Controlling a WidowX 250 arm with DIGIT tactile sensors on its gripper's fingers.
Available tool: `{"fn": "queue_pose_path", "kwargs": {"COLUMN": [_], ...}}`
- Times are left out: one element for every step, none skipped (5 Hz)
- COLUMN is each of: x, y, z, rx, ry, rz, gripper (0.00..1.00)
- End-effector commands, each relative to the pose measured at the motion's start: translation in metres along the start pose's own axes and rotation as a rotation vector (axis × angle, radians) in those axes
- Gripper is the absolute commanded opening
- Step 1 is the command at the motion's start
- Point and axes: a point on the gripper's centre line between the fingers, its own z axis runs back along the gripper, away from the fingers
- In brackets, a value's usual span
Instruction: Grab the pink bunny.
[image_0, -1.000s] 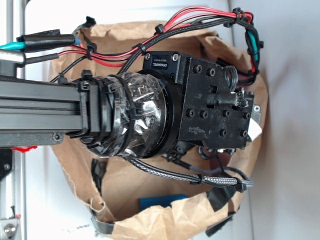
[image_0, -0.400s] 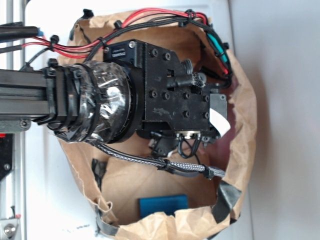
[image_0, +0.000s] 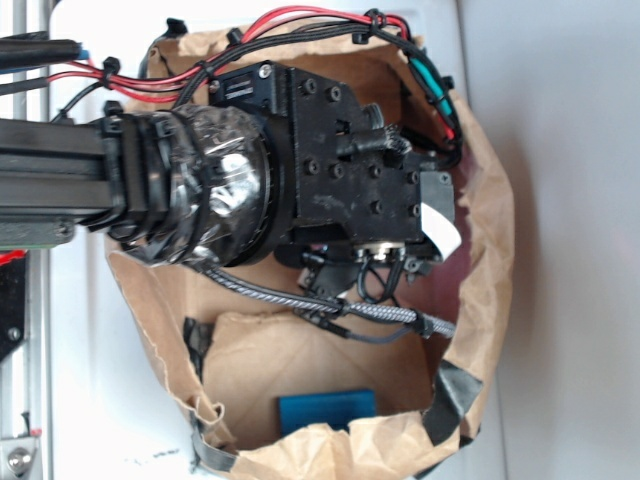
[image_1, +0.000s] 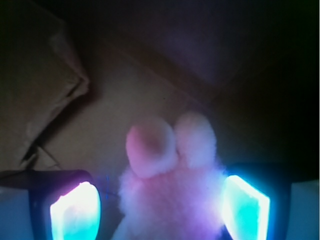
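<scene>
In the wrist view the pink bunny (image_1: 172, 165) lies on the brown floor of a paper bag, fluffy, with its two rounded ears pointing away from me. My gripper (image_1: 160, 192) is open and straddles it. The left glowing pad (image_1: 75, 212) stands a little clear of the fur, while the right pad (image_1: 245, 205) is at the fur's edge. In the exterior view the gripper (image_0: 437, 215) reaches down into the bag, and the arm's black body hides the bunny.
The brown paper bag (image_0: 492, 260) surrounds the gripper with crumpled walls on all sides. A blue flat object (image_0: 327, 408) lies inside near the bag's lower edge. Cables (image_0: 380, 315) loop around the wrist. A folded bag wall (image_1: 45, 90) rises at the left.
The arm has shifted left in the exterior view over the last second, carrying the gripper away from the bag's right wall toward the bag's middle.
</scene>
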Motion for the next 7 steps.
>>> {"fn": "queue_pose_path", "kwargs": {"x": [0.004,0.003,0.004,0.004,0.000,-0.008,0.001], "y": [0.022,0.024,0.024,0.022,0.021,0.014,-0.007], "z": [-0.003,-0.010,-0.006,-0.003,0.014,0.052,0.085], "rx": [0.038,0.049,0.051,0.058,0.053,0.034,0.051], "ry": [-0.009,0.011,0.004,0.003,-0.018,-0.061,-0.042], "rz": [0.037,0.039,0.047,0.043,0.051,0.120,0.258], "gripper": [1.00,1.00,0.00,0.00,0.00,0.00,0.00]}}
